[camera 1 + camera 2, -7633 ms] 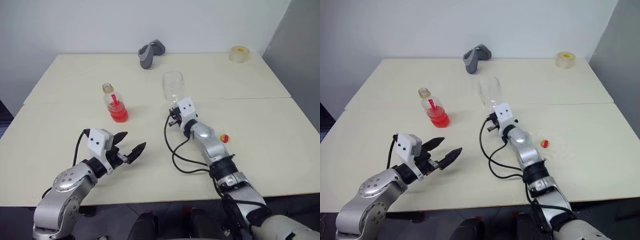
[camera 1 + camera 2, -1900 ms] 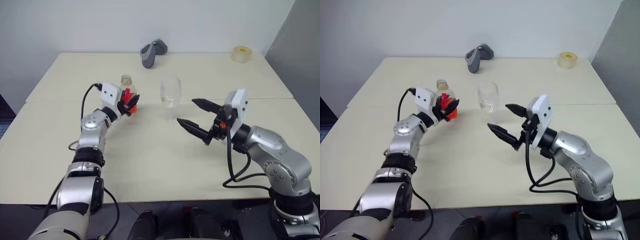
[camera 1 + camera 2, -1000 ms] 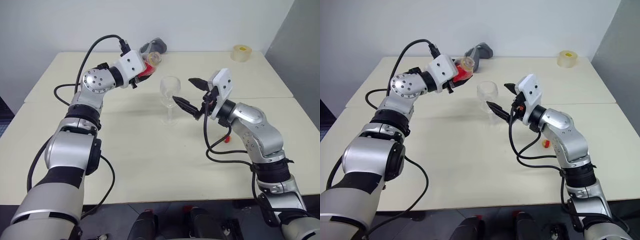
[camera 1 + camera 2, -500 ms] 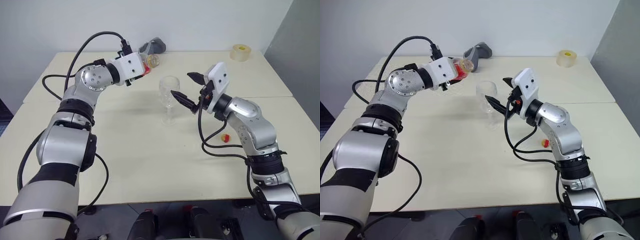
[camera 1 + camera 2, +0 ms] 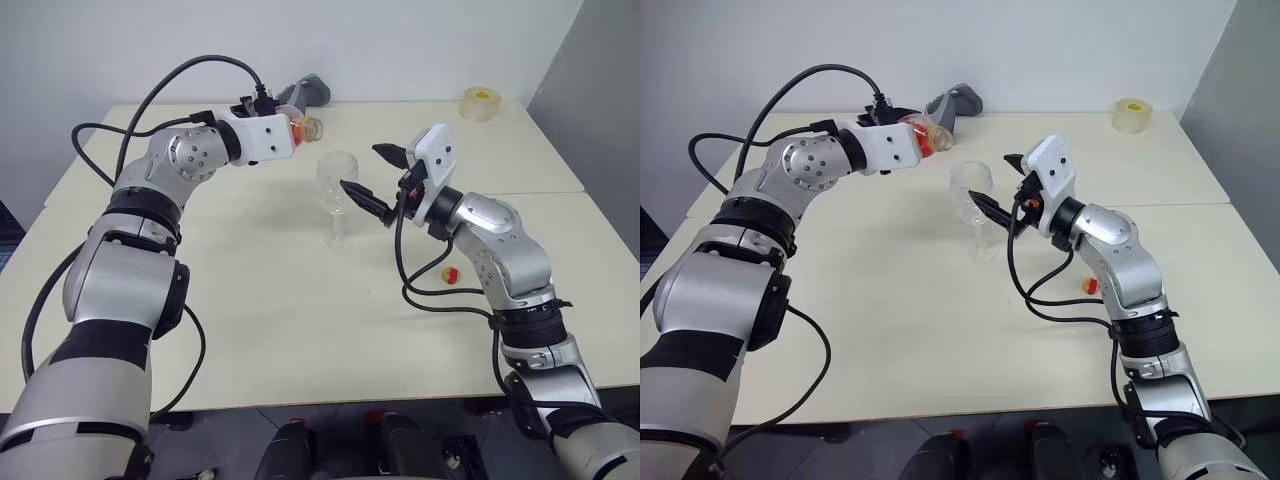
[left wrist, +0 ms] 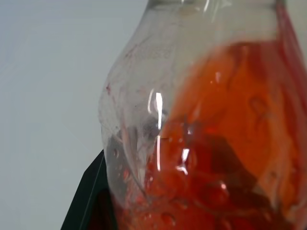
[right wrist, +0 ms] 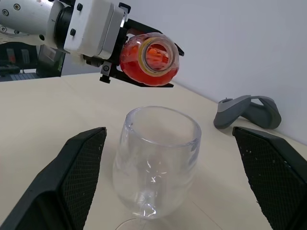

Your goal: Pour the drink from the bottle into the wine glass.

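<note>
The bottle lies almost level in the air, with my left gripper shut on its body. Its open mouth with the yellowish ring points toward the wine glass. The mouth is higher than the glass rim, a little to its left and farther back. The red-orange drink fills the lower side of the bottle. The wine glass stands upright on the table, and its bowl looks clear of liquid. My right gripper is open, one finger on each side of the bowl and not touching it.
A grey handheld device lies at the back of the cream table. A roll of tape sits at the back right corner. A small red and yellow object lies under my right forearm.
My left wrist has rolled, so the bottle lies flatter with its mouth turned more toward the glass. The right gripper has stayed beside the glass.
</note>
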Controlling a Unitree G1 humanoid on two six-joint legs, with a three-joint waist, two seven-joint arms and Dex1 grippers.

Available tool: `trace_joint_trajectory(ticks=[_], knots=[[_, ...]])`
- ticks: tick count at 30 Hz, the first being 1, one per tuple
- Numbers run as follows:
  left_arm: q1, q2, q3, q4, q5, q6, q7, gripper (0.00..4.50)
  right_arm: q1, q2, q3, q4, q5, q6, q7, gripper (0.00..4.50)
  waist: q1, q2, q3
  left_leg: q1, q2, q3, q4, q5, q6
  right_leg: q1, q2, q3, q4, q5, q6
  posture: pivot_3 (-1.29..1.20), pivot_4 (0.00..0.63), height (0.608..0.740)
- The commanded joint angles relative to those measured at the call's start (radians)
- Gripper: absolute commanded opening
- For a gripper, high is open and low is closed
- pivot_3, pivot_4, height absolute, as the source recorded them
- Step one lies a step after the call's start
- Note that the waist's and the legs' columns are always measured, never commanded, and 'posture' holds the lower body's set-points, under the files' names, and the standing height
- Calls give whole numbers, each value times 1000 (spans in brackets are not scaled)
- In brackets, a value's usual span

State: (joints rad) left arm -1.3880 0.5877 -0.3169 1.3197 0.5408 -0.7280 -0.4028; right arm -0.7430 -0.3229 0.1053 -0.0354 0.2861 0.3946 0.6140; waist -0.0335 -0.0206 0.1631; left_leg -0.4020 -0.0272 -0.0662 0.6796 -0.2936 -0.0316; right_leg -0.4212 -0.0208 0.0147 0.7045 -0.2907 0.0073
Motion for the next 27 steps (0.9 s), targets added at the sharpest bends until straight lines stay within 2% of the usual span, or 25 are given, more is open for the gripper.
trace_joint_trajectory(ticks=[1, 27], knots=[[-59, 22, 4, -3, 0, -14, 24, 1947, -28, -2, -12, -14, -7, -30, 13, 4500, 0, 0, 0, 0, 0, 0, 0, 0, 0, 0, 0, 0, 0, 0, 0, 0, 150, 740], [-110, 33, -72, 2, 97, -42, 98, 1947, -8, 0, -17, -32, -21, -41, 29, 4500, 0, 0, 0, 0, 0, 1, 0, 0, 0, -1, 0, 0, 1, 0, 0, 0, 150, 740]])
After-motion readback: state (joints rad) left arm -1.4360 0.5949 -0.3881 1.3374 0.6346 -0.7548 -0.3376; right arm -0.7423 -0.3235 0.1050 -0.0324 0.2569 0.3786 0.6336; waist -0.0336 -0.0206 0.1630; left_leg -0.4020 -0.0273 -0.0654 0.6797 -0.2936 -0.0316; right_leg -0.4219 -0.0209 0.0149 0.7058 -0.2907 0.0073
